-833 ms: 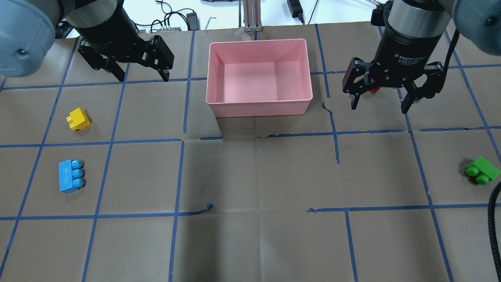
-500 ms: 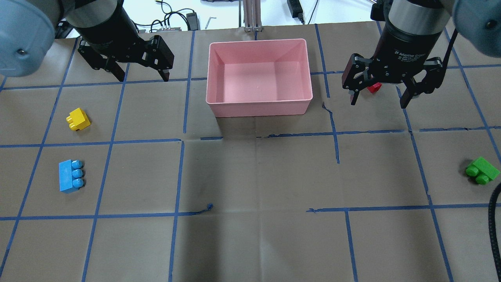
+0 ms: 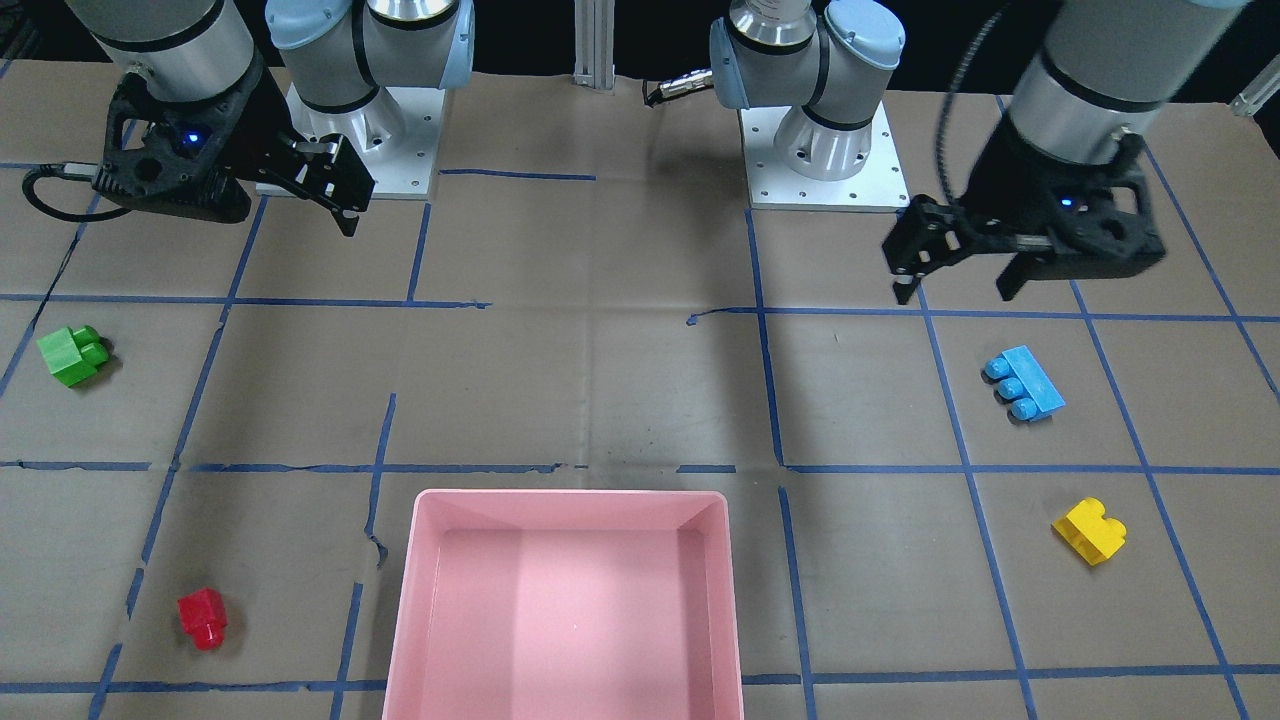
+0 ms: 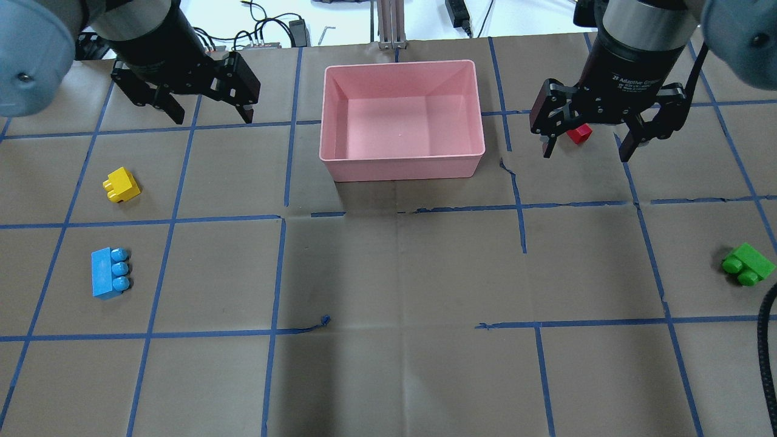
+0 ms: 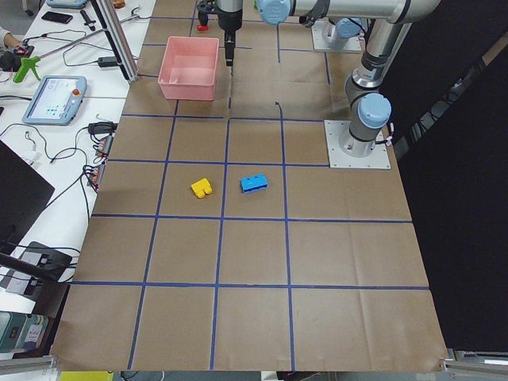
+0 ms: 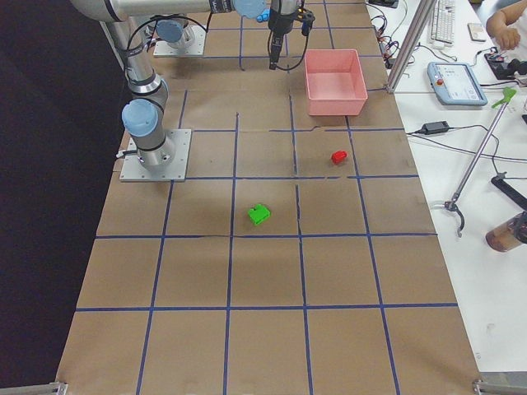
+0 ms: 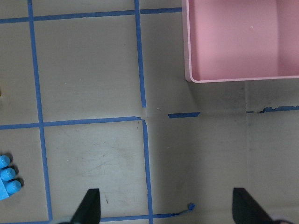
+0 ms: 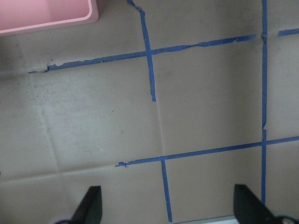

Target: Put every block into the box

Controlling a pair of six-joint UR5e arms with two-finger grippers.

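The pink box (image 4: 402, 171) stands empty at the far middle of the table. The yellow brick (image 4: 121, 184) and the light-blue brick (image 4: 110, 272) lie on the left. The green brick (image 4: 748, 264) lies at the right edge. The red brick (image 4: 580, 133) lies right of the box. My left gripper (image 4: 212, 118) is open and empty above the table, left of the box and beyond the yellow brick. My right gripper (image 4: 586, 152) is open and empty, hovering high, with the red brick showing between its fingers. The left wrist view shows the light-blue brick (image 7: 7, 182) and a box corner (image 7: 233, 79).
Brown paper with blue tape grid lines covers the table (image 4: 388, 273). Cables and a metal post (image 4: 388, 24) lie beyond the far edge. A black cable (image 4: 766, 352) hangs at the right edge. The right wrist view shows a box corner (image 8: 46, 18) and bare paper.
My left gripper has shifted a little left and toward the far edge. My right gripper has moved slightly toward the far edge, and more of the red brick now shows under it.
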